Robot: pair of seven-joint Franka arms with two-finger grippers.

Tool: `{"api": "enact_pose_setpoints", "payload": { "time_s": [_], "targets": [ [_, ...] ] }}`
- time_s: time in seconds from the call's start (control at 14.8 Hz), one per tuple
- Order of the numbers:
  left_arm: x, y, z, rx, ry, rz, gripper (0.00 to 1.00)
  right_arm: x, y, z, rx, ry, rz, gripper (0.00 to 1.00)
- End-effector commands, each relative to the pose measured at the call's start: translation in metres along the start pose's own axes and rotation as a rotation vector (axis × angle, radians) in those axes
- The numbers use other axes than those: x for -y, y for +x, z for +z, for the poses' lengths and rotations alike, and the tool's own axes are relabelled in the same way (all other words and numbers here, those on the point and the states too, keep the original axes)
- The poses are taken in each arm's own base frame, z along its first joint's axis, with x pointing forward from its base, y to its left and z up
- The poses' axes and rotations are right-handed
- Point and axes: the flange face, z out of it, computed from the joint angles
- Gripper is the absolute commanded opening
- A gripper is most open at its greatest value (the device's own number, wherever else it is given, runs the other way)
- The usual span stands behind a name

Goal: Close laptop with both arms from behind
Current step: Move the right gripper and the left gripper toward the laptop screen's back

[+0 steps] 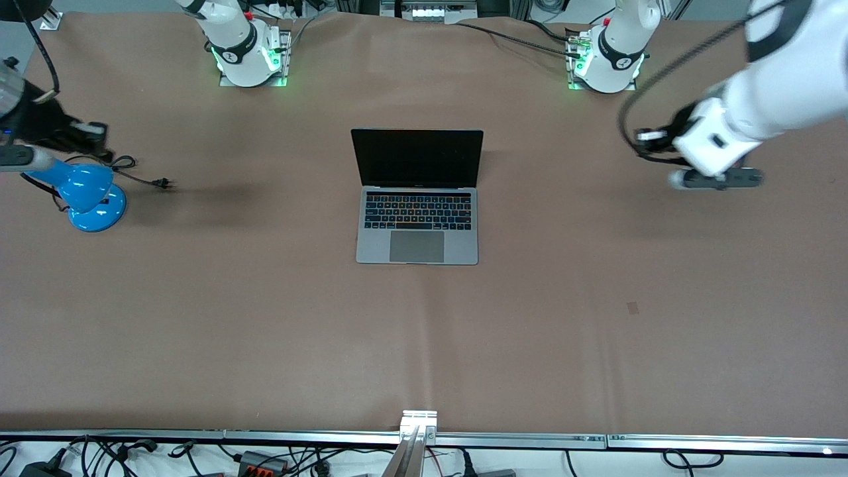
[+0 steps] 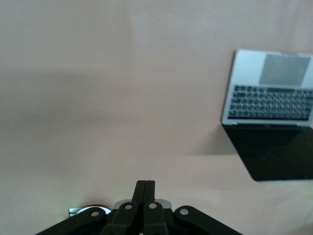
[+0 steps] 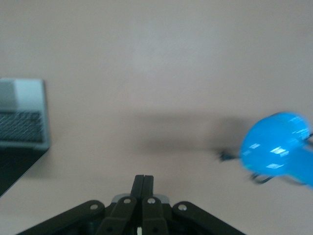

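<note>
The grey-silver laptop (image 1: 417, 199) stands open in the middle of the table, its black screen upright and its keyboard and trackpad toward the front camera. It also shows at the edge of the left wrist view (image 2: 266, 105) and of the right wrist view (image 3: 22, 115). My left gripper (image 1: 652, 137) hangs over bare table toward the left arm's end, well away from the laptop; its fingers (image 2: 145, 188) are shut on nothing. My right gripper (image 1: 89, 129) hangs over the right arm's end of the table, by the lamp; its fingers (image 3: 144, 182) are shut on nothing.
A blue desk lamp (image 1: 89, 195) with a black cord and plug (image 1: 162, 183) stands at the right arm's end of the table; it also shows in the right wrist view (image 3: 276, 147). The arm bases (image 1: 248, 56) (image 1: 606, 59) stand farther from the front camera than the laptop.
</note>
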Motion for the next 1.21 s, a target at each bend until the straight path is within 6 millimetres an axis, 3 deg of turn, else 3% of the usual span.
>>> {"api": "enact_pose_setpoints", "payload": {
  "time_s": [0.0,0.2,0.34,0.4,0.54,0.67,0.81,1.01,1.15],
  "targets": [
    [-0.063,-0.006,0.035,0.035,0.014,0.038,0.00,0.013,0.003,0.041,0.169,0.131,-0.001,0.00],
    [-0.103,-0.020,0.082,0.130,-0.002,0.075,0.00,0.053,0.005,0.087,0.272,0.209,-0.051,0.00],
    [-0.116,-0.045,0.110,0.136,-0.022,0.083,0.00,0.114,-0.001,0.111,0.316,0.219,-0.138,0.00],
    [-0.121,-0.062,0.129,0.132,-0.034,0.086,0.00,0.131,-0.006,0.128,0.337,0.242,-0.134,0.00],
    [-0.143,-0.088,0.157,0.114,-0.019,0.110,0.00,0.143,-0.017,0.162,0.374,0.375,-0.085,0.00],
    [-0.175,-0.112,0.182,0.103,0.011,0.116,0.00,0.176,-0.032,0.181,0.380,0.381,-0.121,0.00],
    [-0.192,-0.129,0.218,0.074,0.004,0.078,0.00,0.202,-0.046,0.199,0.403,0.394,-0.140,0.00],
    [-0.223,-0.162,0.270,0.050,-0.001,0.079,0.00,0.257,-0.075,0.226,0.415,0.375,-0.218,0.00],
    [-0.230,-0.156,0.280,0.037,-0.027,0.066,0.00,0.291,-0.099,0.241,0.404,0.329,-0.192,0.00]
  ]
}}
